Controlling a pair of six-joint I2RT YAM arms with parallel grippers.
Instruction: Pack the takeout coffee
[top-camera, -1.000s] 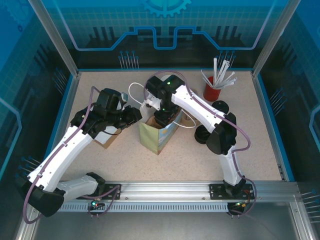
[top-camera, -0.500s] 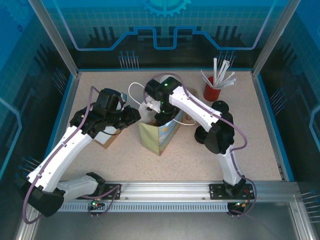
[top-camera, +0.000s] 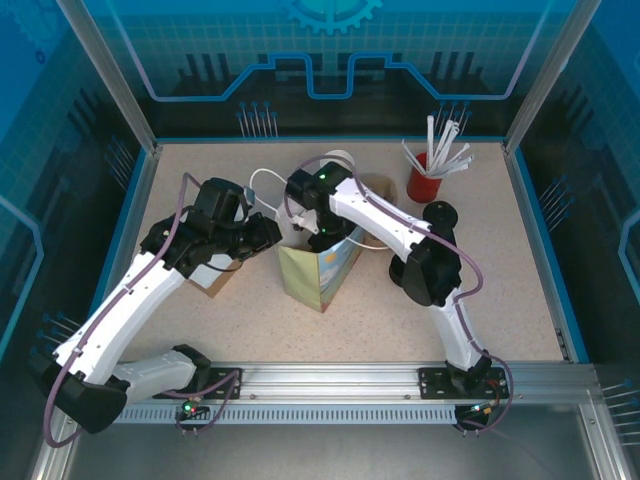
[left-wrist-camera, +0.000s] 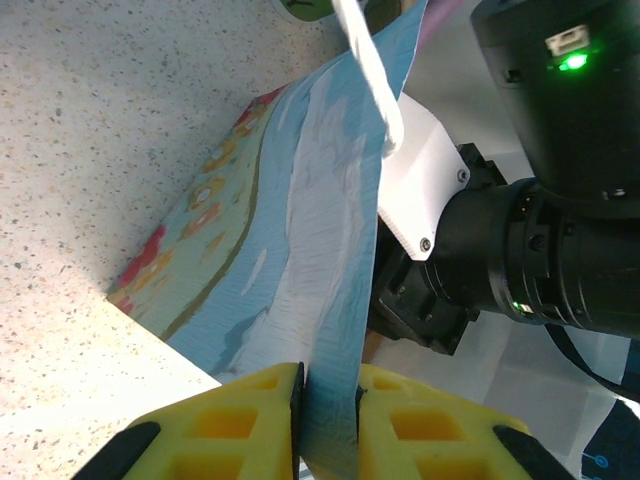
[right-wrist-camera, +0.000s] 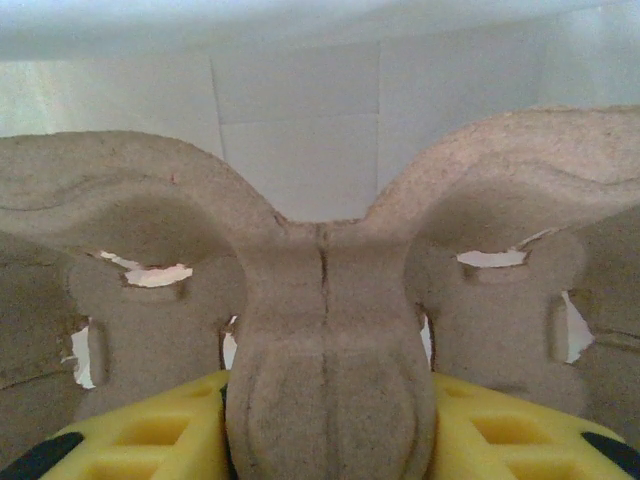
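While the left gripper (left-wrist-camera: 330, 388) pinches the wall of the paper bag (left-wrist-camera: 300, 230) at its ten o'clock side, the right gripper (right-wrist-camera: 330, 405) clasps a pulp cup carrier (right-wrist-camera: 325, 280).

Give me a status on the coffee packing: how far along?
Done: bag stands open, left gripper pinching its wall. In hand: right gripper clamps a pulp cup carrier inside the bag's white interior. Left: seat it, release. Whether it's loaded: cannot tell.
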